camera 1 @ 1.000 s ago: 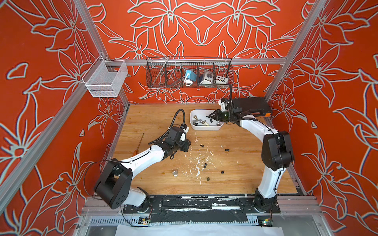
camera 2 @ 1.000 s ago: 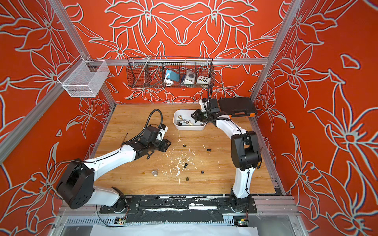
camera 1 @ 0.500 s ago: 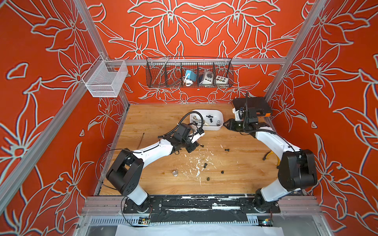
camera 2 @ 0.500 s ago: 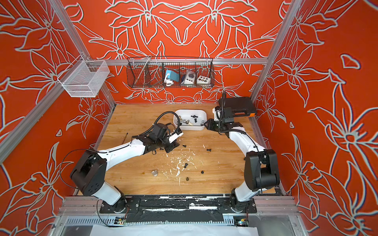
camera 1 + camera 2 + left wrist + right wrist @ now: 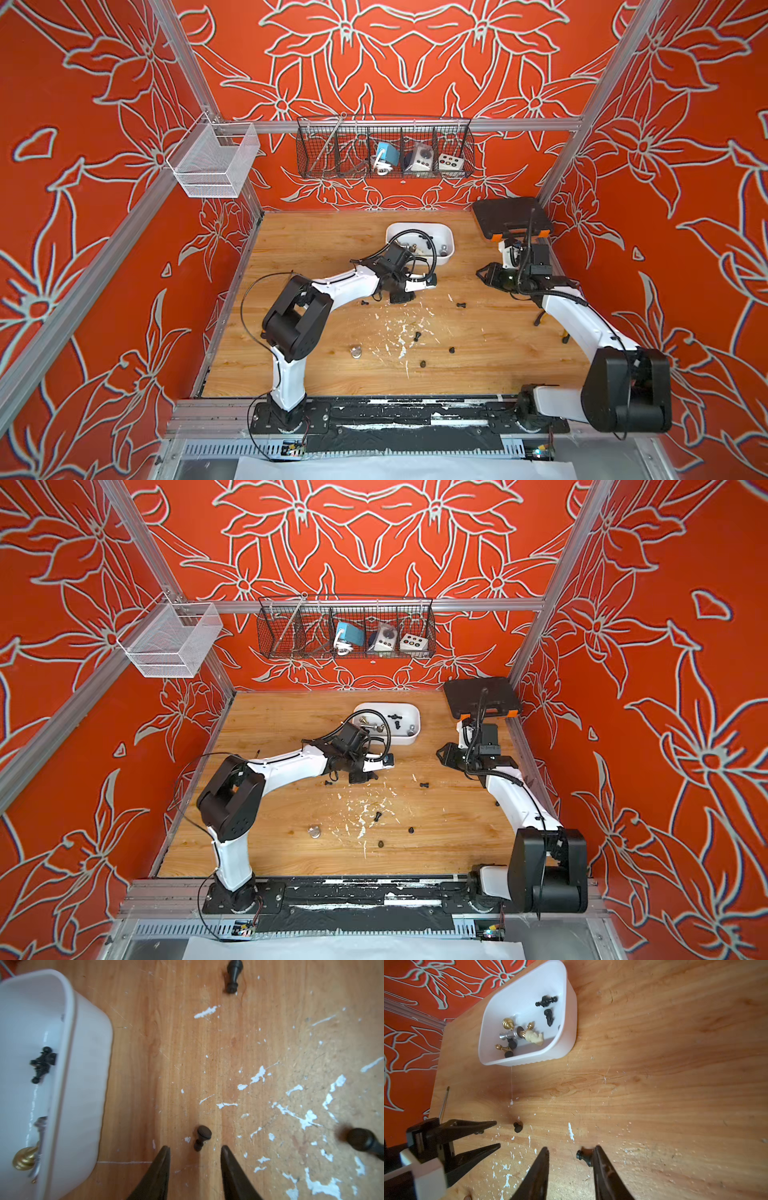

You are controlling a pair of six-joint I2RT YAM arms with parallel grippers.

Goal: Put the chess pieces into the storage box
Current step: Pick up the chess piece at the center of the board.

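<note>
1. Farthest left, a silver piece (image 5: 355,352) stands on the table (image 5: 311,249), well to the left of the left jaws. A stray pawn (image 5: 365,303) lies nearer, also to the left of them.
2. We see the left jaws, at the end of the left arm (image 5: 349,286), parted by a fairly narrow gap with nothing held between them.
3. The near pawn (image 5: 202,1136) lies on its side just ahead of their tips, in line with the gap and touching neither finger.
4. The box (image 5: 70,1043) sits on the table just to one side of the left jaws and well ahead of the right jaws. Inside we make out a cream piece (image 5: 533,1038), a second silver piece (image 5: 510,1034), gold pieces (image 5: 507,1023) and black pieces (image 5: 546,1000), all lying loose on its floor.
5. Three loose pawns (image 5: 451,350) lie on the table, well apart from both sets of jaws.
6. Another pawn (image 5: 583,1157) lies on the table well below the right jaws' tips, clear of both fingers.
7. The right jaws, on the right arm (image 5: 573,320), are also parted by a fairly narrow gap and grip nothing.
8. A black case (image 5: 511,218) sits behind the right jaws, at the table's far corner.
</note>
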